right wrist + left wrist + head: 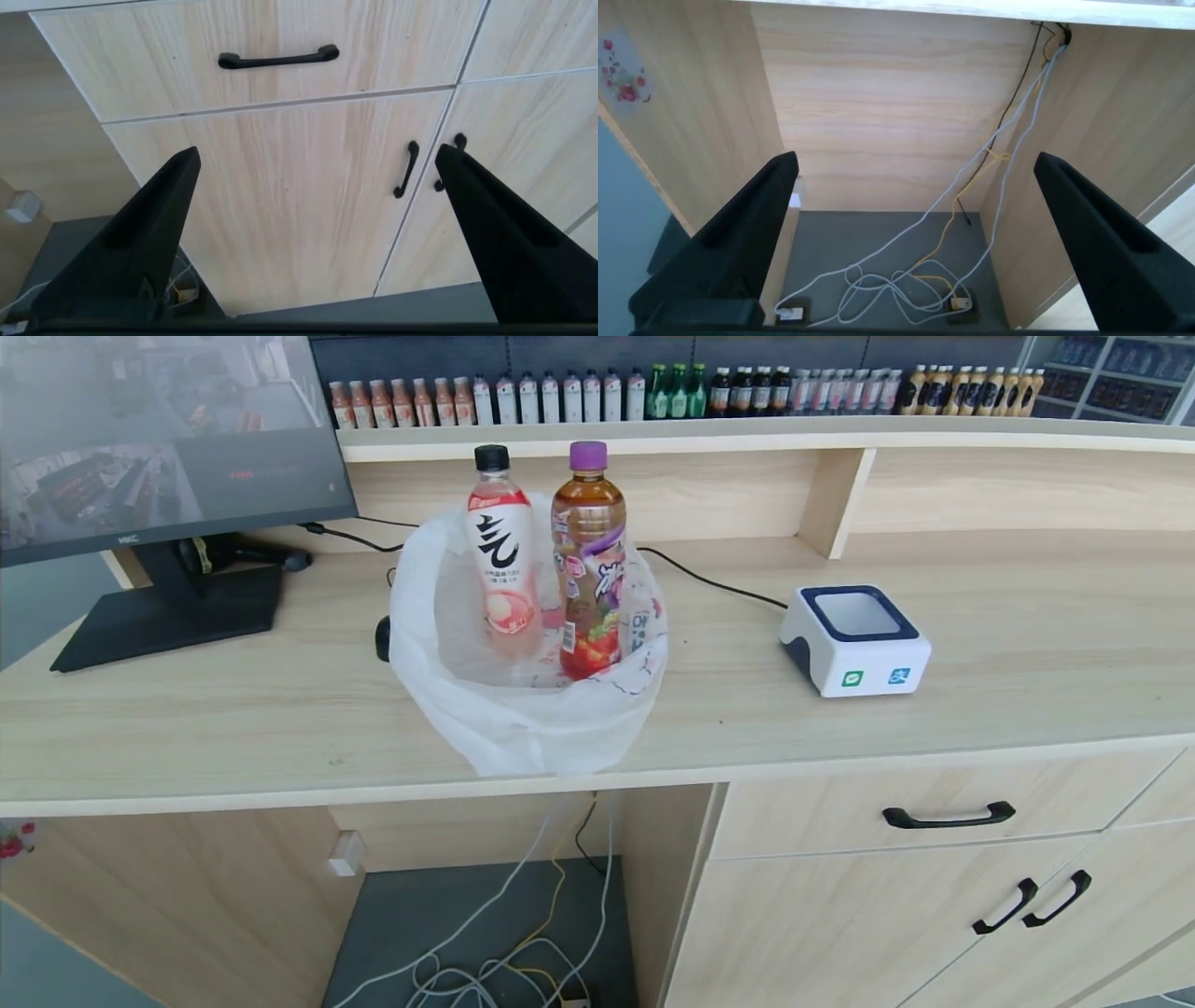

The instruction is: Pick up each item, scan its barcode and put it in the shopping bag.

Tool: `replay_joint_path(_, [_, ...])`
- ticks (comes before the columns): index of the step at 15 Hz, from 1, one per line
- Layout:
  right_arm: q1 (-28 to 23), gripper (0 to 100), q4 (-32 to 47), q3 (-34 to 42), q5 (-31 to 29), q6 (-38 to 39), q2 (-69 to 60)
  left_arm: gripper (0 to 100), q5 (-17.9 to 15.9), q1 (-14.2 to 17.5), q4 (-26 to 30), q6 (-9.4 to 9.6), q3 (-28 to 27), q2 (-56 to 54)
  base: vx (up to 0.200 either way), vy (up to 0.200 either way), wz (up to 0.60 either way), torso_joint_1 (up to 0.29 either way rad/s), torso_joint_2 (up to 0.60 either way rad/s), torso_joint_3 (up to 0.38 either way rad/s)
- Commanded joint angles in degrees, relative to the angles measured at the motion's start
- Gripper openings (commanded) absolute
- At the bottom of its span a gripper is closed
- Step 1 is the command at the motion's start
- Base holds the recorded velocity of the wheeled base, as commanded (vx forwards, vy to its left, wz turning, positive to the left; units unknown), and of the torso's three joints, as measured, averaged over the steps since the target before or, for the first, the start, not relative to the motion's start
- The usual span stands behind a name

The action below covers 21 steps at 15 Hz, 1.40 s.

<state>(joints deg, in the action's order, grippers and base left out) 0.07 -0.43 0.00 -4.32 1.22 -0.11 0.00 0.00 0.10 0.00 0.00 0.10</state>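
Two bottles, black-capped bottle (pixel 501 560) and purple-capped bottle (pixel 588 560), stand upright side by side inside the shopping bag (pixel 523 728) at centre frame on the table (pixel 233 709), with the scanner (pixel 854 639) to their right. Judged full, so fairly heavy, rigid and slick at the label: grip mid-body; the bag is thin, limp film. Head view gives the table top, whereas the wrist views give the left fingers (pixel 738 233) spread wide before loose cables (pixel 896 285) and the right fingers (pixel 140 233) spread wide before a drawer handle (pixel 277 60), both holding nothing.

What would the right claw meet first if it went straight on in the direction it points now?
Most likely the flat front of the cupboard door below the drawer. The open right claw points squarely at it, with nothing in between; how far away it is, I cannot tell.
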Motion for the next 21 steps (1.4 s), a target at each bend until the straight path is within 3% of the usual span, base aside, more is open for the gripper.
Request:
replay_joint_path(1, [0.01,100,-0.01,0.0,0.01,0.1,0.11,100,0.0,0.0,-0.01,0.0,0.0,-0.01,0.0,-0.2,0.0,0.002,0.0,-0.002])
replay_joint_path(15, [0.01,100,-0.01,0.0,0.01,0.19,0.11,100,0.0,0.0,-0.01,0.0,0.0,-0.01,0.0,-0.2,0.0,0.002,0.0,0.002])
replay_joint_path(21, [0.01,100,-0.01,0.0,0.01,0.19,0.11,100,0.0,0.0,-0.01,0.0,0.0,-0.01,0.0,0.0,0.0,0.0,0.0,0.0])
